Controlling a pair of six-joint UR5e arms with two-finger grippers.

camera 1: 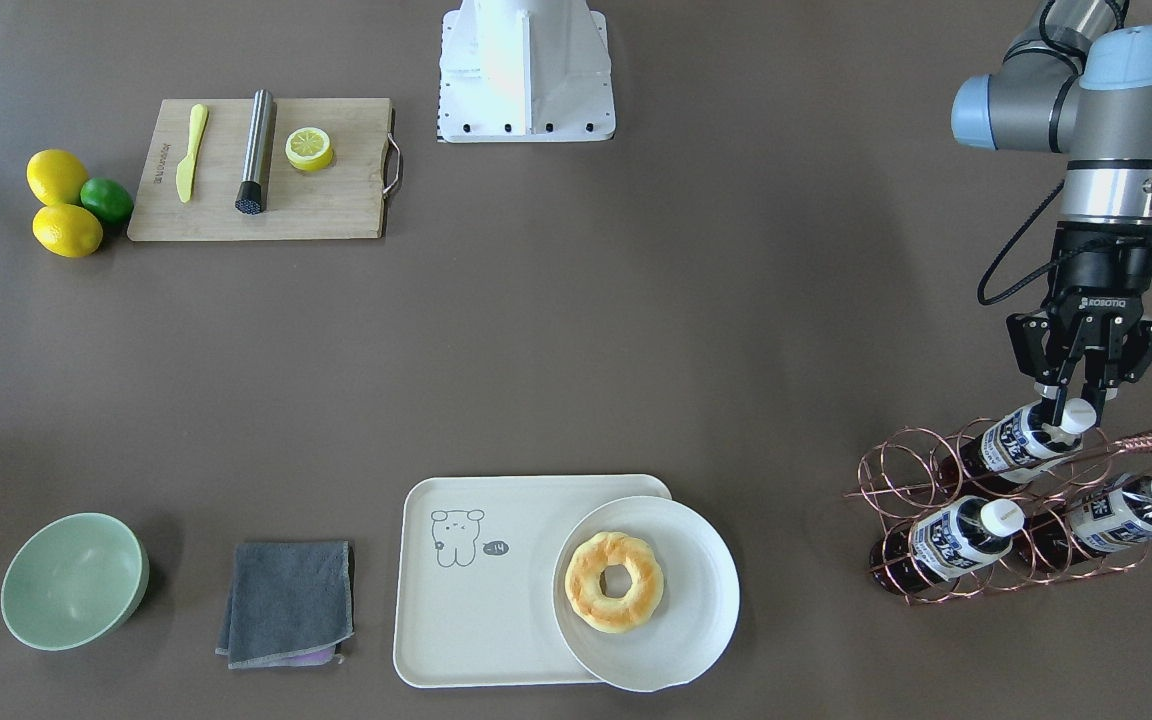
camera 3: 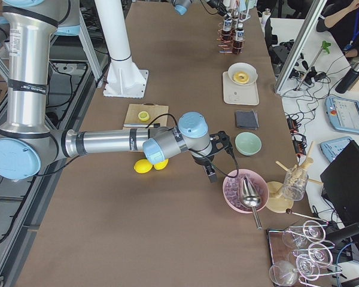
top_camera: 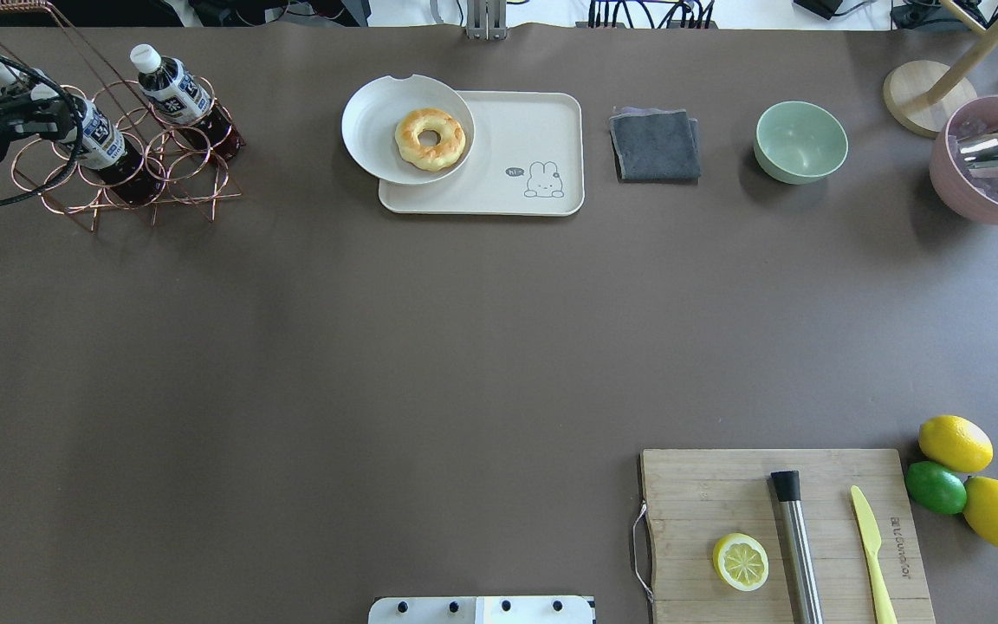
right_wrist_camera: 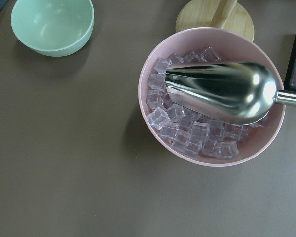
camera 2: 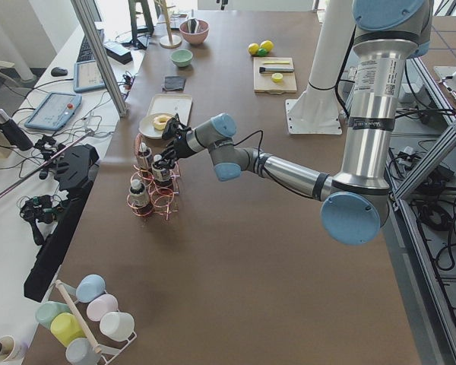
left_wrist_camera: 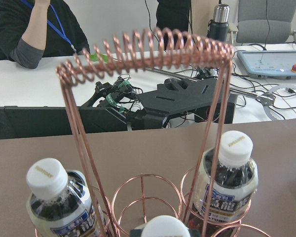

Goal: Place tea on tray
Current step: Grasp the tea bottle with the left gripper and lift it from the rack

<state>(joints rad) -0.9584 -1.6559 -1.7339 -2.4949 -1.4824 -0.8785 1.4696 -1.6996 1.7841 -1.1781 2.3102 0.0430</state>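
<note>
Three tea bottles stand in a copper wire rack (camera 1: 896,490). The top tea bottle (camera 1: 1016,442) is upright, with its white cap towards my left gripper (camera 1: 1071,402). The left gripper is shut on that cap; in the left wrist view the cap (left_wrist_camera: 165,228) sits at the bottom centre between the dark fingers. The two lower bottles (camera 1: 958,535) (camera 1: 1121,512) rest in the rack. The cream tray (camera 1: 476,620) lies to the side, also seen overhead (top_camera: 534,121). My right gripper (camera 3: 210,172) hovers over a pink ice bowl; it is open.
A round white plate (camera 1: 696,640) with a doughnut (camera 1: 614,581) overlaps the tray's end nearest the rack. A grey cloth (camera 1: 288,602) and a green bowl (camera 1: 74,580) lie beyond the tray. The pink bowl (right_wrist_camera: 266,143) holds ice and a metal scoop. A cutting board (camera 1: 336,210), lemons and a lime sit on the robot's side.
</note>
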